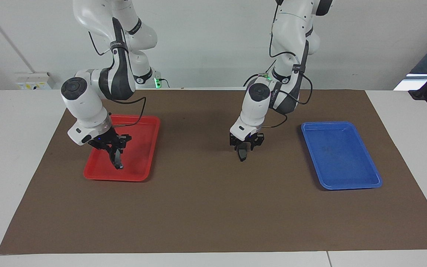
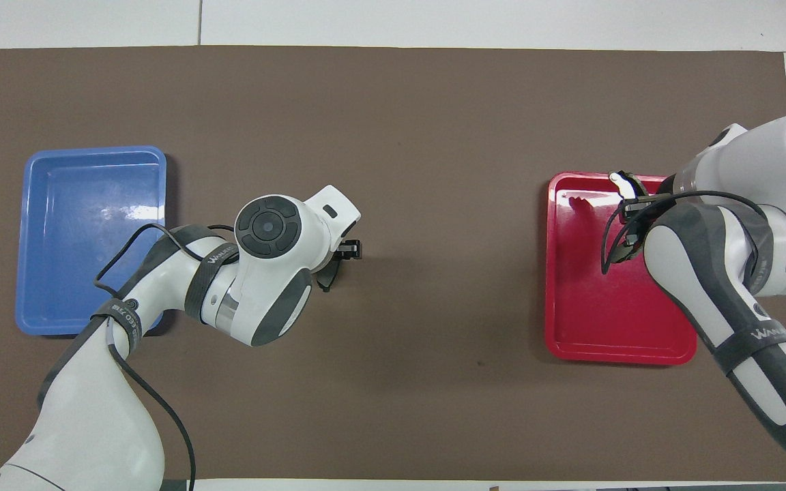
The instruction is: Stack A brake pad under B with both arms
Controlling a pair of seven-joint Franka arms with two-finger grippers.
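My left gripper [image 1: 244, 147] hangs low over the middle of the brown mat, opening to let go of the A brake pad [image 1: 242, 154], a short dark pad on end with its lower tip at or just above the mat. In the overhead view the left wrist covers most of this gripper [image 2: 340, 259]; only a dark edge of the pad [image 2: 328, 278] shows. My right gripper [image 1: 115, 151] is over the red tray [image 1: 145, 128], shut on B [image 1: 117, 160], the curved black pad with a light grey strip. B hangs down with its tip well above the tray floor. The right gripper [image 2: 628, 201] also shows overhead.
The red tray [image 2: 611, 334] lies toward the right arm's end of the mat and holds nothing else. A blue tray [image 1: 341, 155], empty, lies toward the left arm's end [image 2: 86, 225]. Bare brown mat [image 1: 213, 207] spreads between the trays and farther from the robots.
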